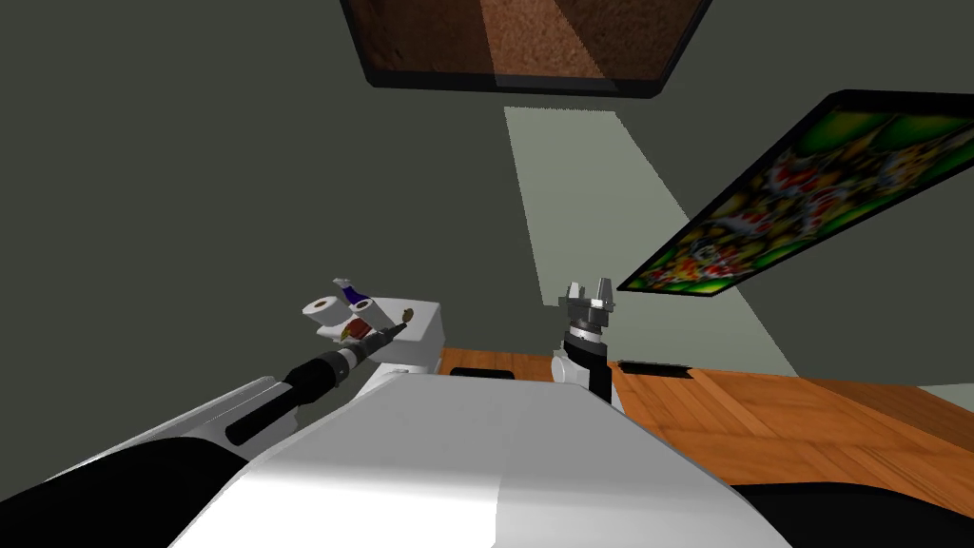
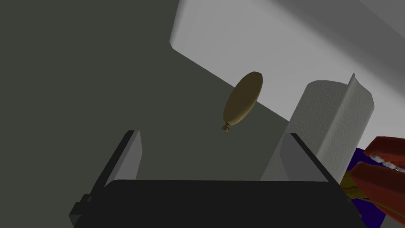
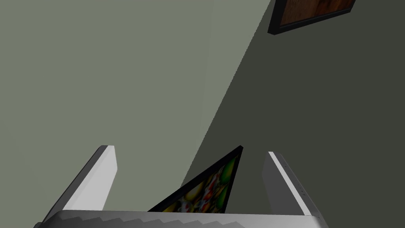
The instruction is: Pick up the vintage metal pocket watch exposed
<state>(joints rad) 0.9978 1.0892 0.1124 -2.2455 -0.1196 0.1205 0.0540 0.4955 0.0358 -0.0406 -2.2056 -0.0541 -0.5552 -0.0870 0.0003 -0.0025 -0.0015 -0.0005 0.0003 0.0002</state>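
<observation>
Left gripper (image 2: pixel 213 136) is hanging wide open, holding nothing, and pointing at the pocket watch (image 2: pixel 242 98). The watch is sitting right at the edge of the white stand's (image 2: pixel 277 35) top, looking flat: a brass-coloured disc with its crown end nearer the gripper. A paper towel roll (image 2: pixel 328 122) is standing just beside it, with a red stapler-like thing (image 2: pixel 381 166) next to that.

I'm judging the watch rigid, dense for its size and smooth-rounded, so likely slipping under blade fingers. I'm favouring a pinch across the rim at its widest part, not the stem, and treating any glass face as fragile.

Right gripper (image 1: pixel 590 293) is idling raised, fingers spread, empty.
</observation>
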